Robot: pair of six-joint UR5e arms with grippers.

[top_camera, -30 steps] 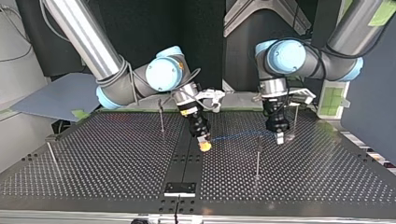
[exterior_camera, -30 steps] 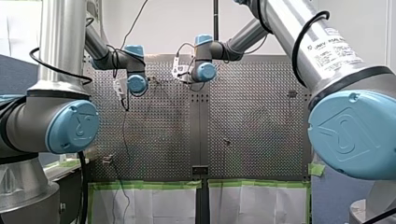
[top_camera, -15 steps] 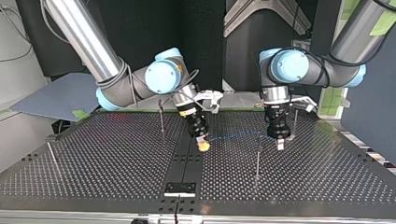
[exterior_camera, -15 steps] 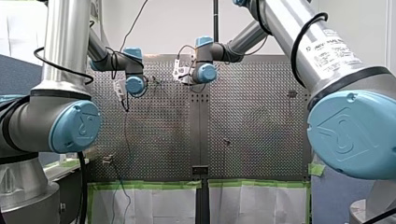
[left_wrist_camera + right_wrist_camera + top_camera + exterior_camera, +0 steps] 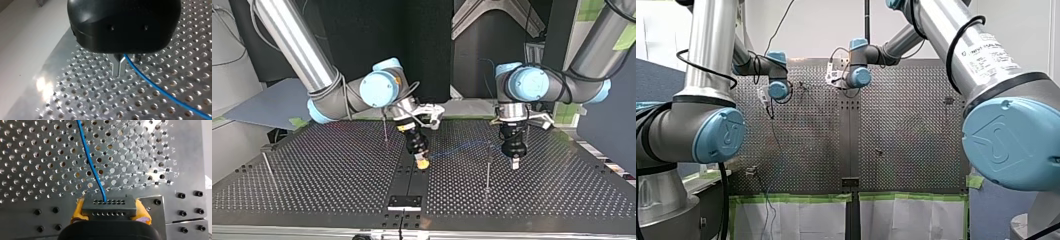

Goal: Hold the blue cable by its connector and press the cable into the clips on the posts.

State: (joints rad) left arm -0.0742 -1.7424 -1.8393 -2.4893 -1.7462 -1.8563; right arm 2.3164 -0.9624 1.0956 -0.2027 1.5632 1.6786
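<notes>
The thin blue cable (image 5: 460, 146) spans over the perforated table between my two grippers. In the right wrist view my right gripper (image 5: 110, 216) has its yellow pads (image 5: 78, 211) shut on the dark grey connector (image 5: 109, 206), and the blue cable (image 5: 91, 165) leads away ahead of it. At the top view's middle that gripper (image 5: 422, 163) hangs tilted well above the table. My left gripper (image 5: 119, 71) points straight down with its metal fingers together, and the cable (image 5: 160, 90) comes out at their base. It stands just right of a thin post (image 5: 487, 167), as the left gripper (image 5: 515, 161) shows in the top view.
More thin posts stand on the table: one (image 5: 385, 127) behind my right gripper, one (image 5: 267, 169) at the top view's far left. A black plate (image 5: 404, 202) sits at the near edge. Screw heads (image 5: 181, 195) dot the seam plate beside the connector.
Both grippers have moved toward the near edge of the top view with the cable between them. The right one also shifted left, the left one slightly right. Neither grip has changed.
</notes>
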